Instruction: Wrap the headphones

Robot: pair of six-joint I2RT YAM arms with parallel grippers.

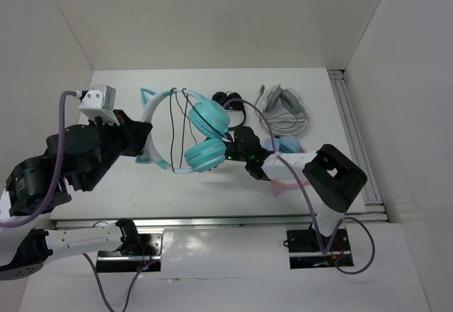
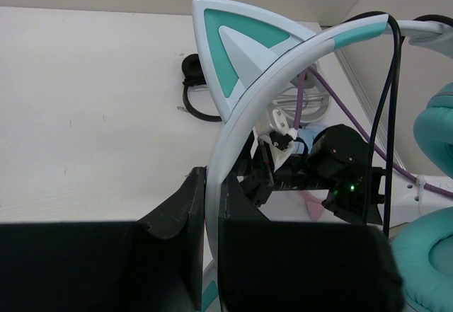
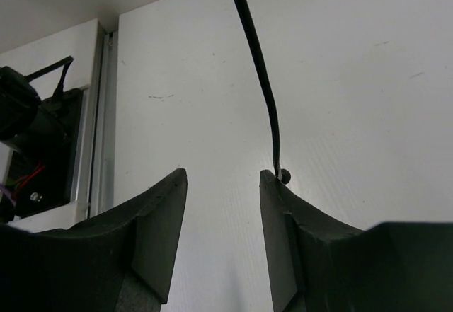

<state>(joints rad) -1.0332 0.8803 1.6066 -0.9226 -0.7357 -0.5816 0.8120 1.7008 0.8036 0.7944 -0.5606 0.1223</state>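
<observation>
The teal cat-ear headphones point(image 1: 207, 119) are held up over the table, with the black cable point(image 1: 172, 124) looped across the headband and ear cups. My left gripper point(image 1: 145, 142) is shut on the pale headband point(image 2: 283, 64) just below one pointed cat ear point(image 2: 233, 50); in the left wrist view the band runs down between the fingers of that gripper point(image 2: 212, 179). My right gripper point(image 1: 230, 153) sits by the lower ear cup point(image 1: 205, 155). In its own view the right gripper point(image 3: 223, 176) stands open, nothing between its fingers. The cable point(image 3: 258, 64) hangs down to the outer tip of the right-hand finger point(image 3: 283, 206).
Small black headphones point(image 1: 230, 102) and grey-white headphones point(image 1: 283, 107) lie at the back. Pink-and-blue headphones point(image 1: 284, 145) lie under my right arm. A metal rail point(image 1: 354, 135) runs along the right edge, and white walls enclose the table.
</observation>
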